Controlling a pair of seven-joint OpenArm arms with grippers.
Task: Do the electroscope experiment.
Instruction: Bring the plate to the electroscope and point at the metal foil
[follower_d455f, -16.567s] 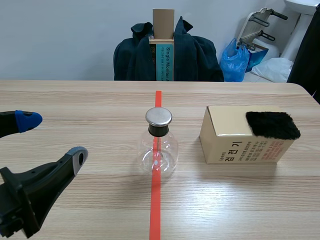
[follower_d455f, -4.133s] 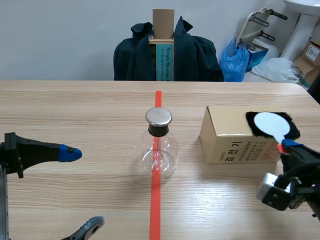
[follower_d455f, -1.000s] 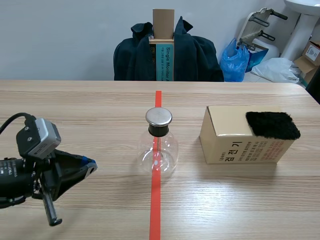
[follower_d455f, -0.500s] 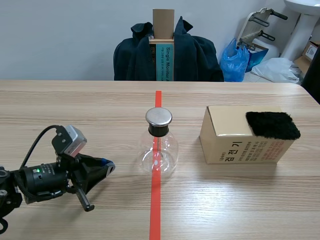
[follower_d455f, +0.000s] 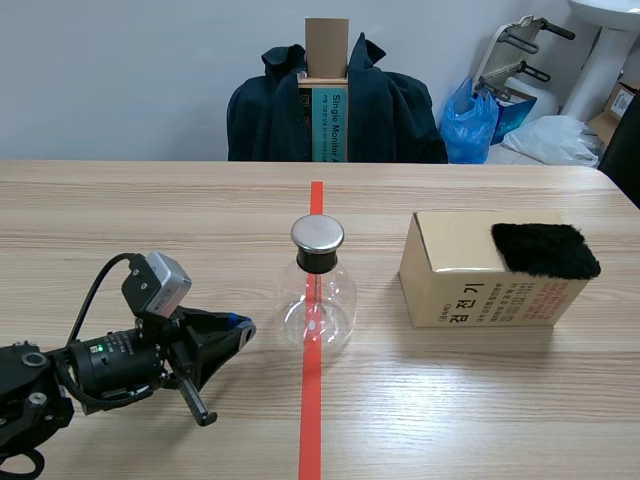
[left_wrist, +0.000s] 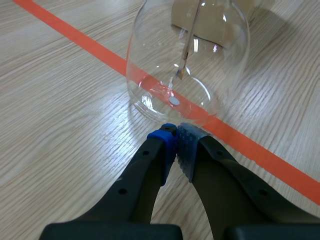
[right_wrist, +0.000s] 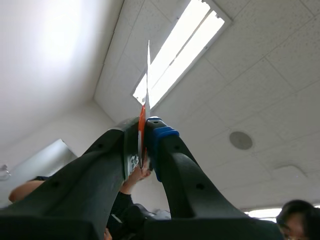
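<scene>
Left jaws: pressed together, blue pad (left_wrist: 162, 142) against grey pad (left_wrist: 186, 147), gripping nothing, lying low over the bench (follower_d455f: 150, 220).
Just ahead: the electroscope flask (left_wrist: 187, 60) stands on the red tape line (follower_d455f: 311, 420). The tips sit right beside the base of the glass, and I can't tell if they touch it.
Right jaws: clamped on a thin white-and-orange plate (right_wrist: 148, 75), seen edge-on and aimed up at the ceiling light (right_wrist: 180, 45).
Step in hand: looks like an approach to the flask on the left, with the plate waiting on the right.
Doing it well: go gently with the closed tips, since a round glass body on smooth wood would slide or tip. Bring the plate down toward the metal cap (follower_d455f: 317, 234), touching nothing on the way.
Further out: the cardboard box (follower_d455f: 470, 280) with the black fur pad (follower_d455f: 545, 250) on top stands well clear of the flask.
Left wrist view only: the rod and leaf (left_wrist: 186, 50) inside the glass.
Right wrist view only: the plate and its grip, which are out of the scene view.
Scene view only: cap, box and fur together.
</scene>
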